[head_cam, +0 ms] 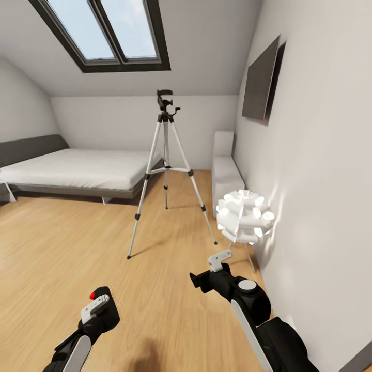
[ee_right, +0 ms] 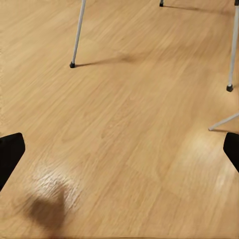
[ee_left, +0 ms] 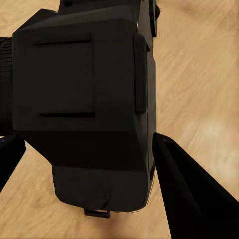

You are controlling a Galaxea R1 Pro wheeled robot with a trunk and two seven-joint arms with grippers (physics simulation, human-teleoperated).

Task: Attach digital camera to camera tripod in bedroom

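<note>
Risk sits mostly in the approach: the tripod (head_cam: 165, 170) stands on three thin spread legs, well apart from the robot across the floor, and a bump from an arm or the base could likely tip it or shift its head away from the camera. The left gripper (head_cam: 99, 306) has its fingers closed around the camera (ee_left: 84, 109), which fills the space between them in the left wrist view; a loose hold could let it slip while moving. The right gripper (head_cam: 219, 260) holds nothing, its fingers (ee_right: 10, 154) spread wide over bare floor. A white flower-shaped lamp (head_cam: 244, 214) by the right wall crowds that side. The floor (head_cam: 62, 248) is smooth light wood. The room has white walls, a skylight (head_cam: 111, 31), a low bed (head_cam: 72, 170) and a wall-mounted TV (head_cam: 261, 85).
</note>
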